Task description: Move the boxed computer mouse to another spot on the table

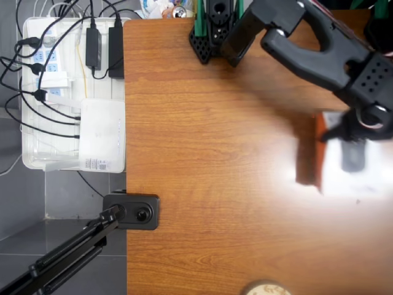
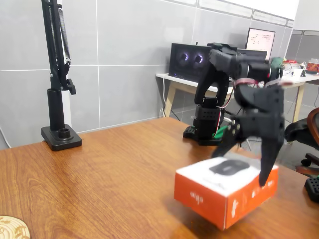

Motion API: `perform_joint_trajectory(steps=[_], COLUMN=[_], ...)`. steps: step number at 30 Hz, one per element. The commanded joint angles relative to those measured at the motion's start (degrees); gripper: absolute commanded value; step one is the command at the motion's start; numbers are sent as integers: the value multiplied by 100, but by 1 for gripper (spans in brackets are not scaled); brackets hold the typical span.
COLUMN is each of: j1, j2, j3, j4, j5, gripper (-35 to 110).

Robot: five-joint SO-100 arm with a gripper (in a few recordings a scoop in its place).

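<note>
Gripper (image 2: 246,167) grasping the boxed computer mouse (image 2: 224,191).
Box tilted, lifted clear of the surface (image 2: 99,169), lower right of fixed view.

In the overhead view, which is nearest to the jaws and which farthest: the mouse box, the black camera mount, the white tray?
1. Boxed computer mouse: held under the gripper, right side.
2. Black camera mount: on the table's left edge.
3. White tray: beyond that edge, far left.
</note>
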Motion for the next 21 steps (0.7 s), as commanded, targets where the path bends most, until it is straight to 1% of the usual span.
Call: perform_joint_trajectory(steps=[1, 3, 4, 9, 12, 14, 16, 18, 20, 21], j1=[782, 1573, 2039, 4799, 5818, 6038, 5924, 5757, 5669, 5678], j2=[633, 1477, 2048, 5168, 6812, 7638, 8121, 8499, 8218, 8042], j3=[-1160, -729, -255, 3094, 5177, 6267, 7014, 7585, 7664, 7655], j4=[79, 149, 202, 615, 510, 694, 949, 976, 896, 729], j5=[132, 105, 88, -88, -202, -272, -431, -615, -1020, -1046], gripper=[0, 0, 0, 0, 0, 0, 0, 0, 0, 0])
